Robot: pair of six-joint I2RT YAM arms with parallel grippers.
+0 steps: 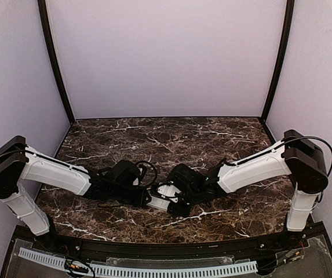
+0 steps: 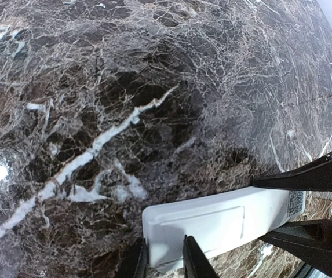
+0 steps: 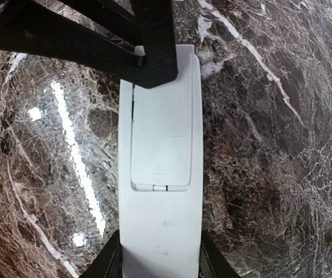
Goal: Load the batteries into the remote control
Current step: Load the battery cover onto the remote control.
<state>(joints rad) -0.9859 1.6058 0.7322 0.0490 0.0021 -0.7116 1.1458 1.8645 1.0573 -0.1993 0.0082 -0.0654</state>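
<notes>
The white remote control [image 1: 164, 195] lies back side up, just above the marble table [image 1: 171, 139], held between both grippers. Its battery cover [image 3: 160, 133] is in place, with a thin gap along its left edge. My right gripper [image 3: 160, 262] is shut on the plain end of the remote [image 3: 163, 226]. My left gripper [image 2: 166, 260] is closed narrow over the cover end of the remote [image 2: 223, 220]: one finger sits at the end edge and the other finger [image 3: 154, 61] rests on the cover. No batteries are in view.
The right gripper's black fingers [image 2: 316, 174] cross the right side of the left wrist view. Purple walls enclose the table on three sides. A slotted white rail [image 1: 154, 269] runs along the near edge.
</notes>
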